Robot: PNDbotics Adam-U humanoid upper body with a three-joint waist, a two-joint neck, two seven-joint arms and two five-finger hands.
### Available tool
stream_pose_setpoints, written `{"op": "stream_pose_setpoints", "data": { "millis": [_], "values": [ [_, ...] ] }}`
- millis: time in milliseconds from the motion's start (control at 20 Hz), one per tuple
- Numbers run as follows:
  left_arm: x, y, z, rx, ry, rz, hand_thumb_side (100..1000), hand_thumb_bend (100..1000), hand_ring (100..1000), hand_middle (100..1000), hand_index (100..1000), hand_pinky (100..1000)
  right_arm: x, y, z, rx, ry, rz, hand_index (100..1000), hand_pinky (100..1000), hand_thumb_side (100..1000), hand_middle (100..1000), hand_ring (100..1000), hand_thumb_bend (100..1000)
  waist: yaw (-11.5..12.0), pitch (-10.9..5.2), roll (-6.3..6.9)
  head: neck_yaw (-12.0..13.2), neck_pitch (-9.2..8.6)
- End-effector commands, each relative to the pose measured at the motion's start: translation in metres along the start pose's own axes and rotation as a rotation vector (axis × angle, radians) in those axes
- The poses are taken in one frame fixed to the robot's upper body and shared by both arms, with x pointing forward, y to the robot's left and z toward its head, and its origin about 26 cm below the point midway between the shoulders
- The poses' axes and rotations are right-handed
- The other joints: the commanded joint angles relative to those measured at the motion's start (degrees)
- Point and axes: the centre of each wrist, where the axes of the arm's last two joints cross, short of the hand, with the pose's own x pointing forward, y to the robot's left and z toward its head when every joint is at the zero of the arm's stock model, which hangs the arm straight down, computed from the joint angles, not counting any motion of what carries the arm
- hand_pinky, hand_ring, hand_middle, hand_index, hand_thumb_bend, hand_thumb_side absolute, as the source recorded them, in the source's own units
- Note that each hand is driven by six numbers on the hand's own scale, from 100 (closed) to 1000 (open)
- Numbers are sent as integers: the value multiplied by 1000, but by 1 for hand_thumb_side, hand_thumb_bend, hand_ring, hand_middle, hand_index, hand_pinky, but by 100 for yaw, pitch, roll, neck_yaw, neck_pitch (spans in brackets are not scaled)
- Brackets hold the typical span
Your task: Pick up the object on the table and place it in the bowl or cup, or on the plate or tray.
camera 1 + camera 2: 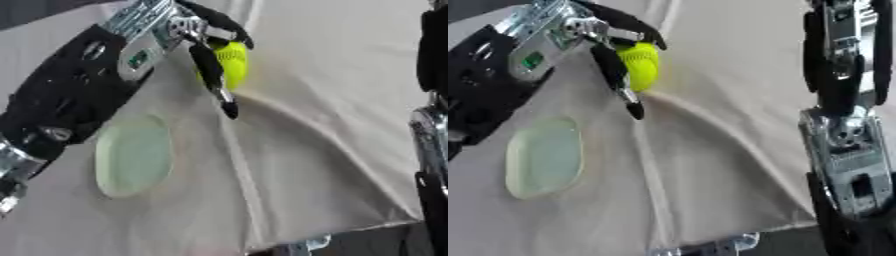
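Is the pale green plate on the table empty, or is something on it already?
Empty. The plate shows only its bare pale surface; the yellow-green ball is up by the left hand, whose fingers curl around it, away from the plate.

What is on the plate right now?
Nothing shows on the plate; its pale green face is bare. Its upper left rim is clear of the left arm. The yellow ball is at the left hand, above the cloth.

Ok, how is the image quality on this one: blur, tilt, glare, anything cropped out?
Left eye view: soft throughout, table askew; the left robot hand is curled round the yellow-green ball, edges smeared; the pale green plate is low in contrast against the beige cloth. Right eye view: same softness, no strong glare; the right arm fills the right edge, its fingers out of view.
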Motion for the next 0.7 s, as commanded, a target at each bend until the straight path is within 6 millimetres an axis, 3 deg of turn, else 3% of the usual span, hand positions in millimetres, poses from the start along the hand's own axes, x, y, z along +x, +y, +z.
{"op": "stream_pose_setpoints", "data": {
  "millis": [50,500,700],
  "values": [
    [-16,-25,-14,-112,51,3,618,1000,1000,1000,1000,1000,5,-2,-5,-6,-30,8,1000,663,911,932,959,100,27,-54,-52,-50,13],
    [-16,-13,-3,-61,72,10,735,924,1000,1000,1000,1000,4,-3,-3,-3,-23,11,1000,662,911,932,958,100,74,-56,-69,-73,-19],
    [-16,-10,1,-47,77,17,743,921,1000,1000,1000,1000,4,-3,-2,-3,-20,11,1000,663,912,932,957,100,89,-68,-76,-111,-97]
  ]
}}
